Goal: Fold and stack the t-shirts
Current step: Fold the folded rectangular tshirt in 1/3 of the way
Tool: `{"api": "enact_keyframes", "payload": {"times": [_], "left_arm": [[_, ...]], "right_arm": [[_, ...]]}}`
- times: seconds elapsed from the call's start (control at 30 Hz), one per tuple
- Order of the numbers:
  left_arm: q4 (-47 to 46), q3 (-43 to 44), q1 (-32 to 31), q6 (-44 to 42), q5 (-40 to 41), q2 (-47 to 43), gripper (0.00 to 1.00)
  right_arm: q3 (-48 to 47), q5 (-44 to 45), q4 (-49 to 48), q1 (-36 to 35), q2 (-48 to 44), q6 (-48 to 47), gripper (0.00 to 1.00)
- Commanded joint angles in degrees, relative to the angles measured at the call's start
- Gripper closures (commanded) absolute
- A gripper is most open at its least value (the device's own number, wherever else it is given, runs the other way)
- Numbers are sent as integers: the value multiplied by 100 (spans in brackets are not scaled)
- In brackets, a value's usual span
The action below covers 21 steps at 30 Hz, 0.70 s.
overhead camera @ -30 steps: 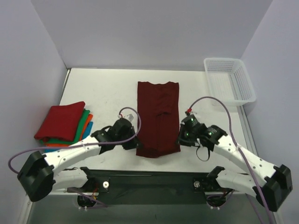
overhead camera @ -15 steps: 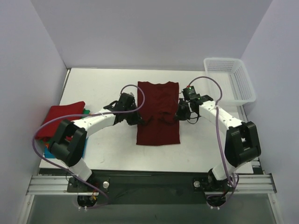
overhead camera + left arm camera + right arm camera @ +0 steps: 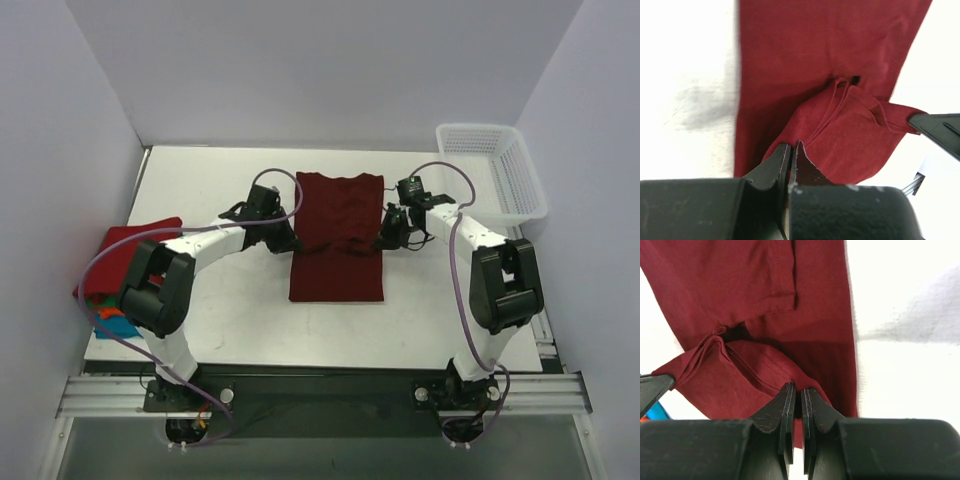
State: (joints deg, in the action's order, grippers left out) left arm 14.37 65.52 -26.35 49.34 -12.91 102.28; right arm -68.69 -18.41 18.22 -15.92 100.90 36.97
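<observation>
T-shirt (image 3: 337, 235) showing plain dark maroon | folded stack (image 3: 112, 257) showing red over green, orange, blue | basket (image 3: 476, 127) showing white mesh

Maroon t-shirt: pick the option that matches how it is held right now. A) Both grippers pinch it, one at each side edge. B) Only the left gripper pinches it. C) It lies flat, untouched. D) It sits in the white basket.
A: the left gripper and the right gripper are each shut on a lifted edge of the maroon t-shirt.
</observation>
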Motion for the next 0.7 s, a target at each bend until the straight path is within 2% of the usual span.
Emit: {"api": "enact_keyframes", "payload": {"times": [0.0,0.13,0.33,0.4,0.43,0.47,0.53,0.57,0.67], "left_arm": [[-224,330,16,-197,-159,-120,100],[-224,444,42,-249,-159,-42,100],[-224,787,165,-294,-282,459,100],[-268,910,209,-355,-291,617,100],[-225,971,226,-399,-335,670,100],[-207,1024,253,-434,-353,740,97],[-180,1007,314,-460,-248,697,83],[-206,955,332,-487,-213,592,79],[-198,866,437,-505,-107,477,43]], "right_arm": [[21,-127,-99,116,-325,-59,100],[22,-215,-117,274,-396,-58,100],[-268,-478,-161,493,25,-128,99],[-373,-540,-161,529,210,-216,90],[-461,-593,-161,581,263,-234,75],[-505,-680,-161,608,315,-252,68],[-645,-707,-152,625,299,-383,52],[-707,-690,-152,625,246,-436,49],[-988,-690,49,652,167,-568,41]]}}
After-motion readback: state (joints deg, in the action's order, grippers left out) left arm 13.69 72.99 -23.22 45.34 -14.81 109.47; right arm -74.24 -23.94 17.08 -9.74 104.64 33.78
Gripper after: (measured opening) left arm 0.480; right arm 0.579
